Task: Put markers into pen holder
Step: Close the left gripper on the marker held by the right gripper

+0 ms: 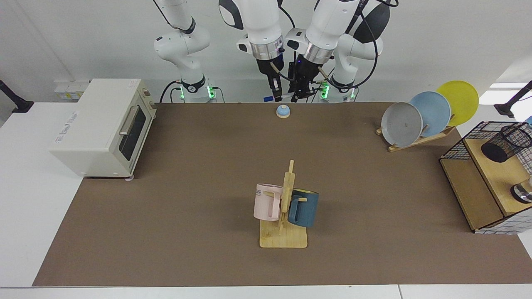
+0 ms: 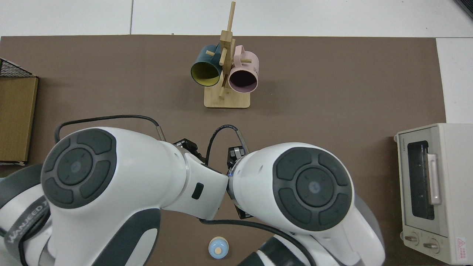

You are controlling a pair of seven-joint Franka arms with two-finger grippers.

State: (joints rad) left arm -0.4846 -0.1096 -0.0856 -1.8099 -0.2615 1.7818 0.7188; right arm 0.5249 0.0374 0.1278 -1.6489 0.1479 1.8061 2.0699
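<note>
In the facing view, above the table's far edge, my right gripper (image 1: 275,94) hangs shut on the marker (image 1: 282,97). The marker lies level, its blue end pointing to the view's left and its white barrel to the right. My left gripper (image 1: 300,94) is right at the barrel's other end. Whether it grips the marker does not show. The pen holder (image 1: 505,143), a black mesh cup, lies tilted on the wooden shelf of the rack at the far right. In the top view both arms' bodies cover the grippers and the marker.
A blue bell (image 1: 283,111) sits on the mat just below the grippers. A mug tree (image 1: 284,207) with a pink and a blue mug stands mid-table. There is a toaster oven (image 1: 99,124) at the left, a plate rack (image 1: 428,114) and the wire-and-wood rack (image 1: 478,182) at the right.
</note>
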